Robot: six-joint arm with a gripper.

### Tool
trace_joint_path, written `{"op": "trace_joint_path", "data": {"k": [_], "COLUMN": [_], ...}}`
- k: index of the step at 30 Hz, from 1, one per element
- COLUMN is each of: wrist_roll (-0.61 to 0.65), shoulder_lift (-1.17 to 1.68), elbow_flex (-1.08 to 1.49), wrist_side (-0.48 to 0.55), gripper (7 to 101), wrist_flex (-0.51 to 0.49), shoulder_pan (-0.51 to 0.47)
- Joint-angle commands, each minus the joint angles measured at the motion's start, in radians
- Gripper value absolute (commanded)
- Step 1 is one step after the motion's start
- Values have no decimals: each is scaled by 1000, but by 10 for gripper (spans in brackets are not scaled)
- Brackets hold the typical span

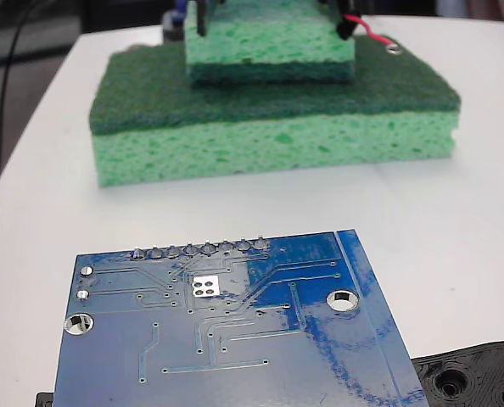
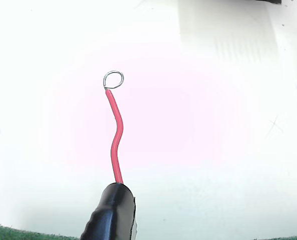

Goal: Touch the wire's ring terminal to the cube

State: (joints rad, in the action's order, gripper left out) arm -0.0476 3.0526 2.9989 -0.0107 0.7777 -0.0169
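The thin red wire (image 1: 372,30) runs from a black plug (image 1: 346,25) at the top edge of the fixed view. Its silvery ring terminal (image 1: 394,48) hangs by the back right corner of the big sponge's dark top. Only dark bits of my gripper (image 1: 341,8) show at that edge, and it appears shut on the plug. In the wrist view the plug (image 2: 111,212) rises from the bottom. From it the wire (image 2: 116,140) curves up to the ring (image 2: 113,79), which hangs over white table and touches nothing. No clear cube shows, only a small green sponge block (image 1: 269,47).
The small block lies on a large green sponge (image 1: 273,140) with a dark scouring top. A blue circuit board (image 1: 226,331) fills the foreground, with a black plastic part (image 1: 477,377) at the bottom right. A dark post (image 1: 199,17) stands behind the small block. White table (image 1: 473,212) surrounds them.
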Motion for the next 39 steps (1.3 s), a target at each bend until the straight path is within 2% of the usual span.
{"op": "trace_joint_path", "data": {"k": [1, 24, 29, 36, 39], "wrist_roll": [-8, -32, -11, -32, -69], "shoulder_lift": [2, 2, 2, -35, -147], "elbow_flex": [-5, -5, -58, -244, -344], "wrist_side": [-6, -31, 25, 31, -38], "gripper": [1003, 1003, 1003, 1003, 1003], "wrist_flex": [-3, -5, 8, 109, 123], "shoulder_pan": [-2, -9, -48, -14, 84]}}
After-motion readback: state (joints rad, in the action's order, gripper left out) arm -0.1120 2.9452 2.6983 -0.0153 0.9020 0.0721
